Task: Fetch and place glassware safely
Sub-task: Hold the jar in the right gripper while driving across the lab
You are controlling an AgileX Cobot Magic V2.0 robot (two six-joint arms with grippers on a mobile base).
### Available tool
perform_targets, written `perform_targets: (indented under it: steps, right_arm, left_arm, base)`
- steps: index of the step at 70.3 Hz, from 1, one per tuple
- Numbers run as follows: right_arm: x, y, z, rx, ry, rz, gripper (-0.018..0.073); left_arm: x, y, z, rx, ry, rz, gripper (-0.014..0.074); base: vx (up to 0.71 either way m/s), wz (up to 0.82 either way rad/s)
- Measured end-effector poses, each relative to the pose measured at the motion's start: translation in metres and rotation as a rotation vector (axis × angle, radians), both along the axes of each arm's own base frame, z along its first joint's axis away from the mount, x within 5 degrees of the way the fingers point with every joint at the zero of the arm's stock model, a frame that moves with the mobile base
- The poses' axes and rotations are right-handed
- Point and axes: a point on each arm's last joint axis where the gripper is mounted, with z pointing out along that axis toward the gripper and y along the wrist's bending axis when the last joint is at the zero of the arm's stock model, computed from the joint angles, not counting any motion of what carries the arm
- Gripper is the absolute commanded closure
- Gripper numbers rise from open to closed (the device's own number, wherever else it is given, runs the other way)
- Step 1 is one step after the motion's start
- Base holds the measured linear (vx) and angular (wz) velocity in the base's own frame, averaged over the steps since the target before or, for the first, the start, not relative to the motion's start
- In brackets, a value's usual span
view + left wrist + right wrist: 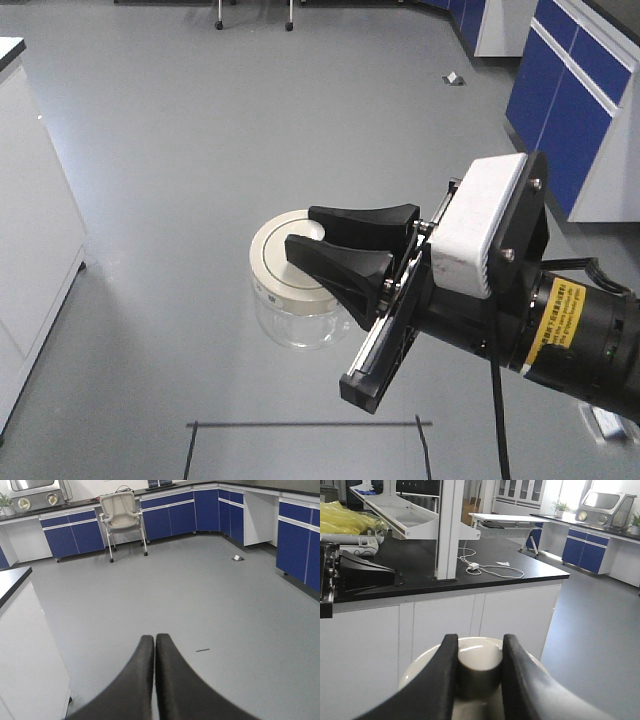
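my right gripper (303, 230) is clamped on the lid knob (479, 672); the glass jar (295, 320) hangs upright directly beneath it. my left gripper (154, 638) is pressed together, empty.

You have one piece of lettering to go on: a yellow label (565, 312) with black print, stuck on the black arm (600, 355) behind the right gripper (300, 228), seen from the front camera. Its characters are too small for you to read. The jar (285, 300) shows you nothing legible.
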Motion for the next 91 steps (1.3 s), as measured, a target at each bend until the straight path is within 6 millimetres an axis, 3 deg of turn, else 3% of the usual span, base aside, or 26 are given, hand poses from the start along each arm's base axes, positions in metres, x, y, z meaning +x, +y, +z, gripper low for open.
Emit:
perform_targets:
  steps: [91]
  right_arm:
    - [-0.0001, 0.0, -0.0004, -0.001, 0.0, 0.0, 0.0563]
  left_arm:
    - [0.0, 0.0, -0.0001, 0.0, 0.001, 0.0, 0.0603]
  base:
    - [0.58, 0.0]
